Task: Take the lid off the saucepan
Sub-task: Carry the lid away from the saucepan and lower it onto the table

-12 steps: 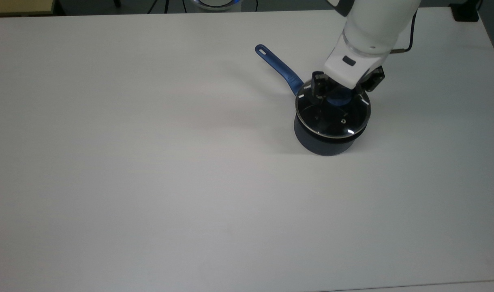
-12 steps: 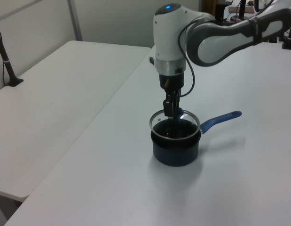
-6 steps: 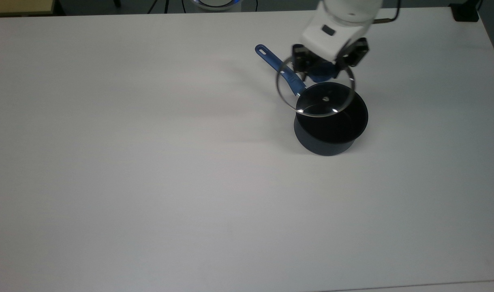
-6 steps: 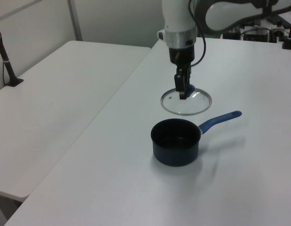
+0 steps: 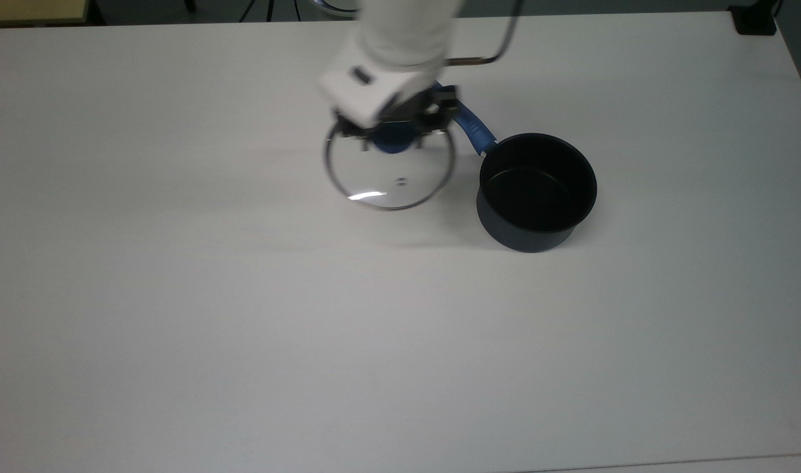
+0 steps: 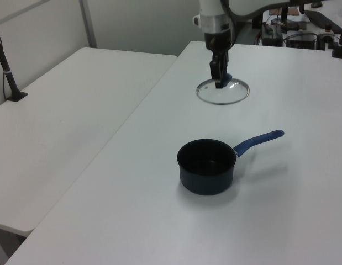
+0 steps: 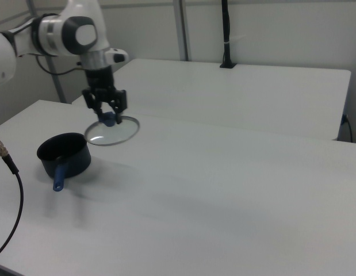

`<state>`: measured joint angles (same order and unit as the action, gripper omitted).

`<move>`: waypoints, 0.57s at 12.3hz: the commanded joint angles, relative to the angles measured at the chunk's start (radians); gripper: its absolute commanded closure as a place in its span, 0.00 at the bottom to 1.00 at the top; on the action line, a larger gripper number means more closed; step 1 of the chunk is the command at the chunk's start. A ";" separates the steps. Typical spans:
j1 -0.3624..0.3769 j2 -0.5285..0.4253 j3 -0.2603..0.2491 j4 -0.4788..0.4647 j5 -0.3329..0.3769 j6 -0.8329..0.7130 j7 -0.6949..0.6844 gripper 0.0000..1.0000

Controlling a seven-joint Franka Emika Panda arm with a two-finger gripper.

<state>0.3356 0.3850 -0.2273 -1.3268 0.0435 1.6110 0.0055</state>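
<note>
The dark navy saucepan stands uncovered on the white table, its black inside showing and its blue handle pointing to the top view's upper left. The clear glass lid hangs in the air to the top view's left of the pan, level and clear of it. My gripper is shut on the lid's blue knob from above.
A white table carries the pan. A second white table stands beside it across a narrow gap. A black cable hangs at the right view's left edge. A dark pole rises from the far table.
The lid went from resting on the saucepan to hanging in the air, lifted and carried toward the top view's left, away from the pan. The saucepan has stayed put.
</note>
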 commanded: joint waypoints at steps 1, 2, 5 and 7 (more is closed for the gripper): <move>-0.101 -0.023 0.000 -0.026 -0.013 -0.005 -0.106 0.52; -0.133 -0.021 0.003 -0.028 -0.011 -0.002 -0.133 0.52; -0.176 -0.021 0.009 -0.153 -0.017 0.165 -0.157 0.52; -0.185 -0.015 0.009 -0.227 -0.045 0.269 -0.157 0.52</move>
<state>0.1573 0.3924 -0.2283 -1.4522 0.0376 1.7657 -0.1395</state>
